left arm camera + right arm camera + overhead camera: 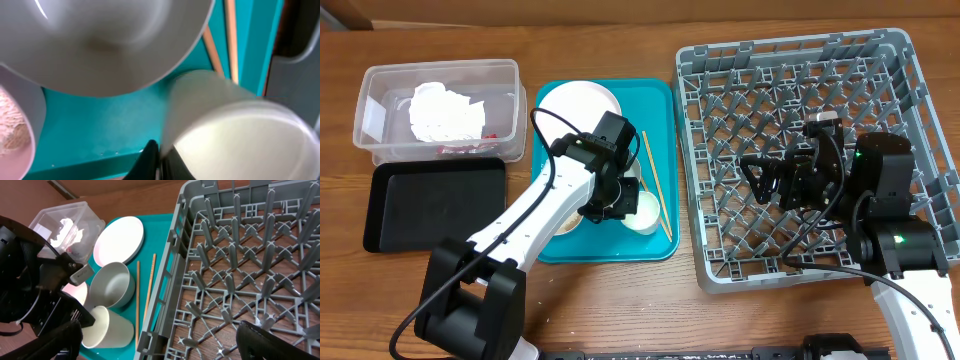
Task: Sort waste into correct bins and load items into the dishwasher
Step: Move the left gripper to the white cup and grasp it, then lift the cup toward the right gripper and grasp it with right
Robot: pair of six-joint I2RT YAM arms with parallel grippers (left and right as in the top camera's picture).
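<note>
Right wrist view shows the white cup (107, 325) standing upright on the teal tray (160, 237), beside the grey bowl (112, 282) and the chopsticks (137, 300). In the overhead view the left arm partly hides them. The left gripper (159, 162) is at the cup's rim, but I cannot tell if it grips. The right gripper (160, 347) is spread wide over the dish rack (167, 275).

Quick headcount: one teal tray (665, 120), and on it one plate (582, 103), three bowl/cup type things (a grey bowl (112, 284), a white cup (102, 325), a pinkish bowl (36, 117)) plus two chopsticks (150, 285). Off to the side there's one clear tub (380, 85) with one crumpled napkin (445, 112) in it, and one black tray (435, 205). One big grey dish rack (800, 100). Two robot arms (540, 215). The grains (10, 132) in the pinkish bowl are too blurry to count.
</note>
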